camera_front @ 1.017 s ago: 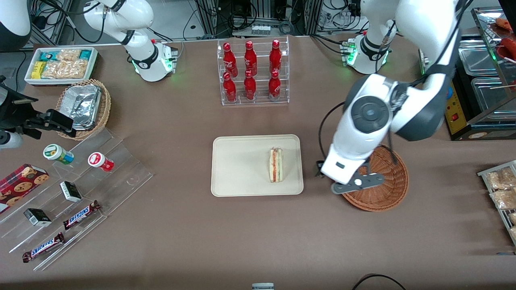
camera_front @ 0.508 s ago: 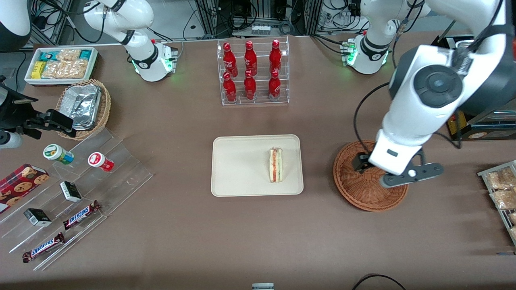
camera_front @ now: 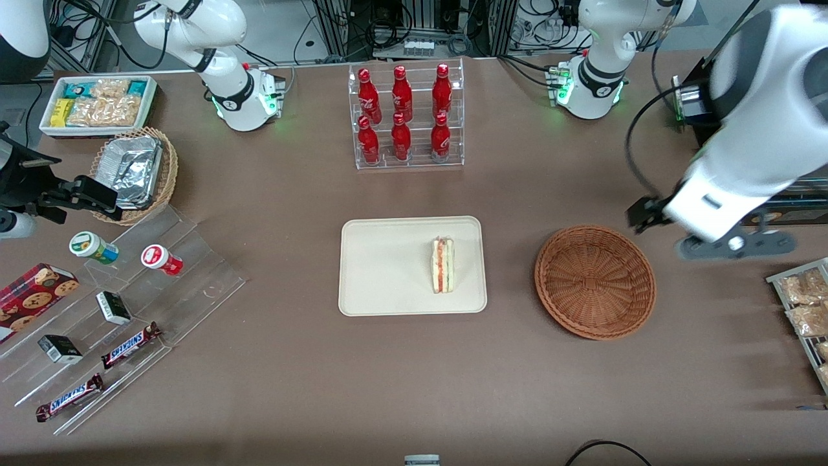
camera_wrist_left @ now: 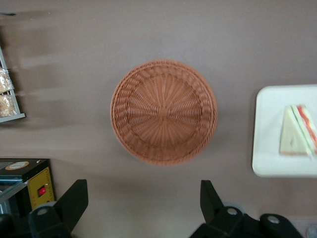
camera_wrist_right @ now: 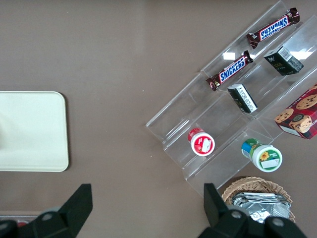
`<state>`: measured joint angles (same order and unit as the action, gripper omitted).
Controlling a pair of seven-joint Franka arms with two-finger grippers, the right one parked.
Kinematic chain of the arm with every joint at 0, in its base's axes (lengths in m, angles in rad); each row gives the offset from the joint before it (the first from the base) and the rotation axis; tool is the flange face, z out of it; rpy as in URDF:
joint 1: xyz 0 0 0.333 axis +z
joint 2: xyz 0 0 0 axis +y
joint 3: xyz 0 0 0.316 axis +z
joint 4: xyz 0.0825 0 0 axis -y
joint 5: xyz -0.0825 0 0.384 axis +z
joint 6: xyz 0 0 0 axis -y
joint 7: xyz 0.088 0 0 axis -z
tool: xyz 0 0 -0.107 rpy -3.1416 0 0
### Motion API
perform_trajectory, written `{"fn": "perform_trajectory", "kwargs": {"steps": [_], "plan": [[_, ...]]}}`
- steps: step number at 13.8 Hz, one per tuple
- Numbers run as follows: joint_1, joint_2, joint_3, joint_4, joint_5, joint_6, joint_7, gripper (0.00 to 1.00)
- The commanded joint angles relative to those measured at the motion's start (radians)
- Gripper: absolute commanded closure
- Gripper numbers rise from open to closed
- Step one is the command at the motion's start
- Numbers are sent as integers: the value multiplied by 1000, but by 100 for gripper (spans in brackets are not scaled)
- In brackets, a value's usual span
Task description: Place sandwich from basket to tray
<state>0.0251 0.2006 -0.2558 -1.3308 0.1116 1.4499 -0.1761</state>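
Sandwich first: the small triangular wedge of white bread with pink-red and pale filling [camera_front: 443, 265] lies on the flat cream-beige rectangular tray [camera_front: 388, 265], a little off the tray's middle toward the basket, its long axis running toward and away from the front camera. Going by size, the tray sits well apart from the gripper, toward the parked arm's end of the table. The round reddish-brown woven wicker basket [camera_front: 595, 281], with nothing in it, sits between tray and gripper. The left arm's gripper [camera_front: 734, 244] hangs above the table just beside the basket, toward the working arm's end; its fingers [camera_wrist_left: 69, 201] are spread wide and grasp nothing. To my eye the placing looks done, and the sandwich lies away past the basket from the gripper, so no reach seems needed.
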Motion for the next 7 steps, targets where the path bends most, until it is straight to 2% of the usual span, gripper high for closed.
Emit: {"fn": "perform_trajectory", "kwargs": {"steps": [1, 4, 7], "plan": [[22, -90, 35, -48, -47, -54, 90, 0], [58, -139, 33, -71, -52, -114, 90, 0], [90, -210, 30, -165, -59, -117, 99, 0]]}}
